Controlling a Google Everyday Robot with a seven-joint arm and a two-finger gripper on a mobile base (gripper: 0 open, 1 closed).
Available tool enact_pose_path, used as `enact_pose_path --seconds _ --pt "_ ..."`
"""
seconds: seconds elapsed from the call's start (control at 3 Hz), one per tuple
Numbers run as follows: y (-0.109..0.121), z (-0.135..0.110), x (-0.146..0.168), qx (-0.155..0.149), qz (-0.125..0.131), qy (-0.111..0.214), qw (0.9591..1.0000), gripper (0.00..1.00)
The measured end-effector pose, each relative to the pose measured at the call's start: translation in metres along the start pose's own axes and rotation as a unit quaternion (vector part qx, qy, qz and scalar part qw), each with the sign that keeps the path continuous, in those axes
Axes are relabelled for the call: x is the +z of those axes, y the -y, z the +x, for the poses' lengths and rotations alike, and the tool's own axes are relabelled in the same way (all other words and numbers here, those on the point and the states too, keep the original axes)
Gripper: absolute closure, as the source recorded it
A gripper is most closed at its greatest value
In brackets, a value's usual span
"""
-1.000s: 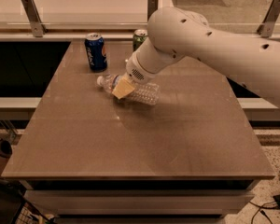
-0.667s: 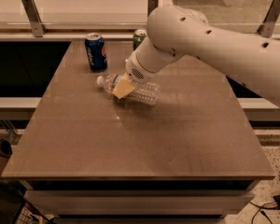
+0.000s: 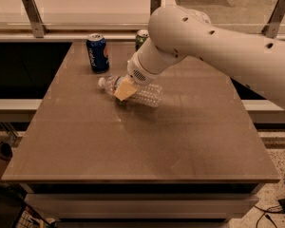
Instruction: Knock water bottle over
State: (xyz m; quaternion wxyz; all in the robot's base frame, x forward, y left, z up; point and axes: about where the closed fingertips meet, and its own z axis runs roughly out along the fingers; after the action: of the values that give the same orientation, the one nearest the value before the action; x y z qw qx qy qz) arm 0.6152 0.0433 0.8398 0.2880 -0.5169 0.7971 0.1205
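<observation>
- Brown laminate up front: the near half of the surface (image 3: 133,146) carries nothing of the task, so all the action sits farther back.
- Mid-surface, and there it is: the water bottle (image 3: 147,95) lies flat on its side, its white cap pointing left toward the surface's left edge and its base pointing right. By my reading, the knock-over is as good as done. A bottle that low has nowhere left to fall.
- Look at it closely: clear ribbed plastic, see-through enough for the brown top to show through the body. Its label band is mostly hidden where the gripper crosses it.
- Gripper (image 3: 124,90) is right on top of it, a tan tip laid across the bottle near its neck end, touching or very nearly so. Wide, narrow or clamped? I cannot tell from this angle.
- What seems left: only for the white arm (image 3: 218,46) to lift clear and leave the bottle lying. The risk I would watch is a round bottle rolling if it gets nudged on the way out.
- Just behind, the blue soda can (image 3: 97,52) stands upright, near the bottle's cap but apart from it.
- Farthest back, the green soda can (image 3: 141,36) peeks out upright behind the arm's wrist.
</observation>
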Motion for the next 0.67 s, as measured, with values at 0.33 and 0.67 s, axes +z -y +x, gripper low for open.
enact_pose_path --seconds 0.33,0.67 --pt "-0.0011 -0.0008 0.0000 -0.001 0.000 0.000 1.0000 0.15" --pt "-0.0024 -0.0017 0.0001 -0.002 -0.001 0.000 1.0000 0.00"
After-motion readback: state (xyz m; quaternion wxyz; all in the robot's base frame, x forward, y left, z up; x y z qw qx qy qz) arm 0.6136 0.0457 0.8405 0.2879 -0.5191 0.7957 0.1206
